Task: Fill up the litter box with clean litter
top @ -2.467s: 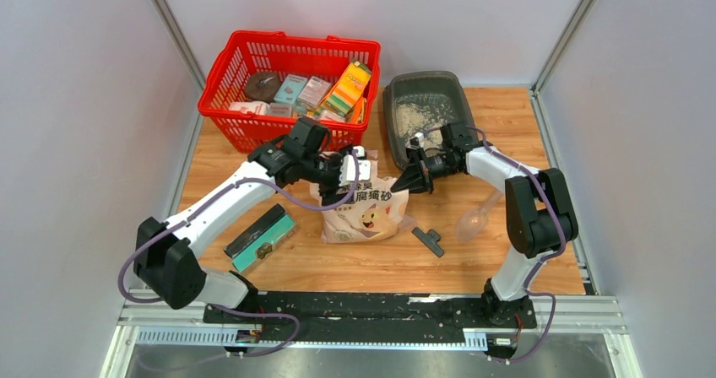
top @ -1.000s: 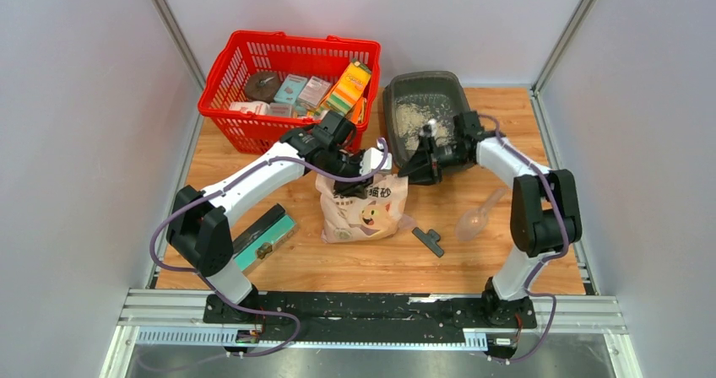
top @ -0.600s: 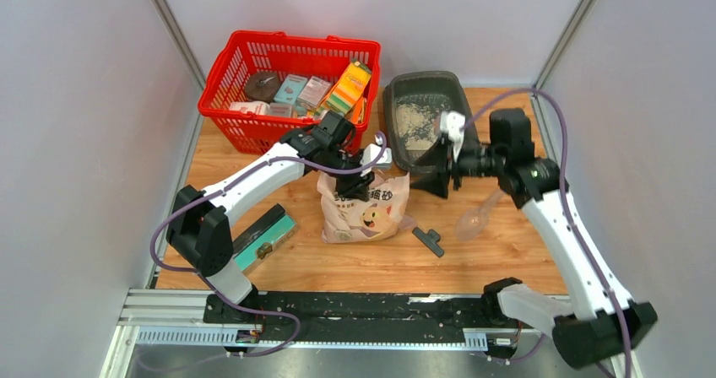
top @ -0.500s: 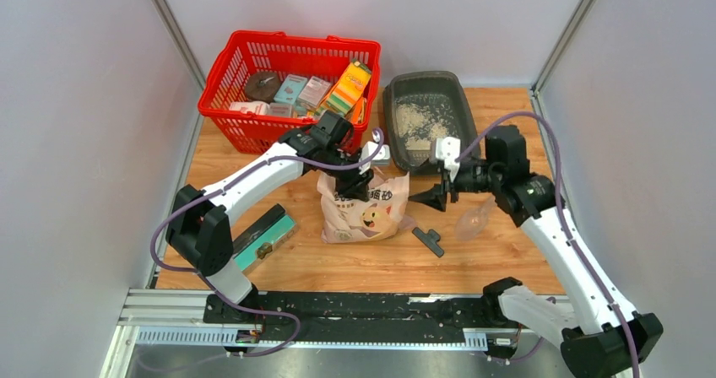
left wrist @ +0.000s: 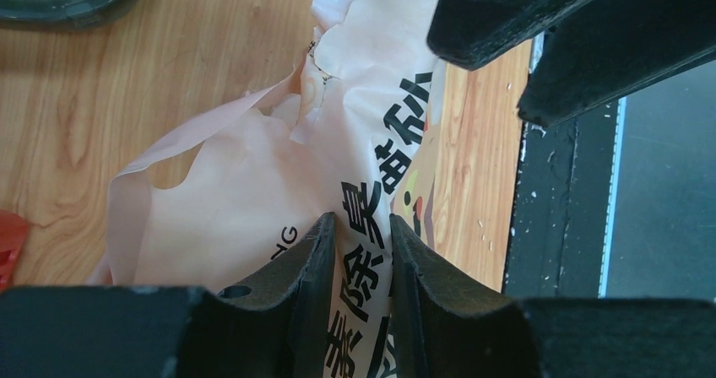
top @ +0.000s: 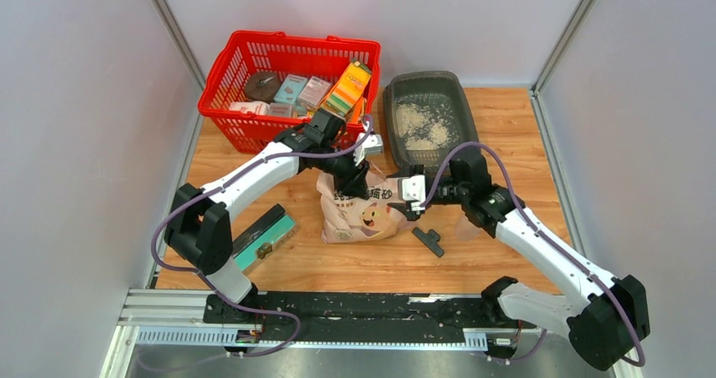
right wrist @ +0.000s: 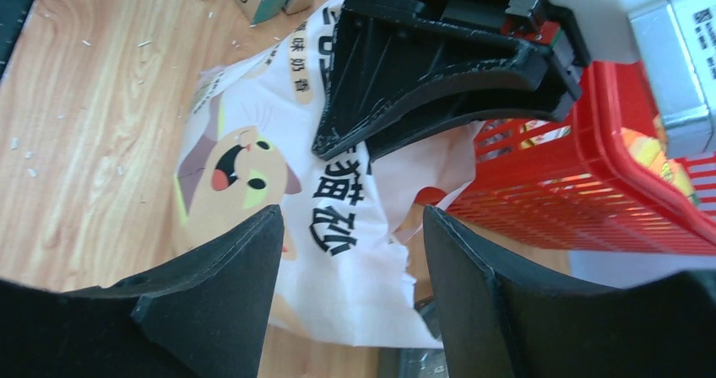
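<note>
Left hand (left wrist: 361, 226) closing on litter bag (left wrist: 253, 167).

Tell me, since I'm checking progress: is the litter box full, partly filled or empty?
Partly filled. The top view shows pale litter in patches inside the litter box, with dark floor showing between and around them.

L gripper (top: 358, 181) at litter bag (top: 365, 218) top, R gripper (top: 412, 204) by its right edge.
</note>
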`<state>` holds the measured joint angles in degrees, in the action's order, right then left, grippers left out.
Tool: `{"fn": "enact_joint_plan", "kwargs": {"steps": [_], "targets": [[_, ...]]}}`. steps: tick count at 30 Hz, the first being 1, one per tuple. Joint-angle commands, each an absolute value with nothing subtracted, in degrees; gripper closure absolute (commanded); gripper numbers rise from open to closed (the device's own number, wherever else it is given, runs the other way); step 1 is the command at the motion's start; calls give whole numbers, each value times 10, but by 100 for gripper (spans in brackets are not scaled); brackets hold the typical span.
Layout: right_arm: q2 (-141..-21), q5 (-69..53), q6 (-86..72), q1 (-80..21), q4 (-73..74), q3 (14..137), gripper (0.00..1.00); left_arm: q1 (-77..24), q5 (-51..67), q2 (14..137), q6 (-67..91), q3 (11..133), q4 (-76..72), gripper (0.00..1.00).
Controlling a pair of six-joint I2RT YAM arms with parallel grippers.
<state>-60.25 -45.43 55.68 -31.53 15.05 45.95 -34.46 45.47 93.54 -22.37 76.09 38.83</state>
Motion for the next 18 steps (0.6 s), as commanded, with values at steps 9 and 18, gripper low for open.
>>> {"fn": "enact_joint_plan", "kwargs": {"steps": [9,18], "targets": [[-671,-471,599,-319,96,470,34,-328,531,925,-170,752,385,64],[-703,-465,598,-305,109,462,37,-318,555,923,-170,747,391,66]]}}
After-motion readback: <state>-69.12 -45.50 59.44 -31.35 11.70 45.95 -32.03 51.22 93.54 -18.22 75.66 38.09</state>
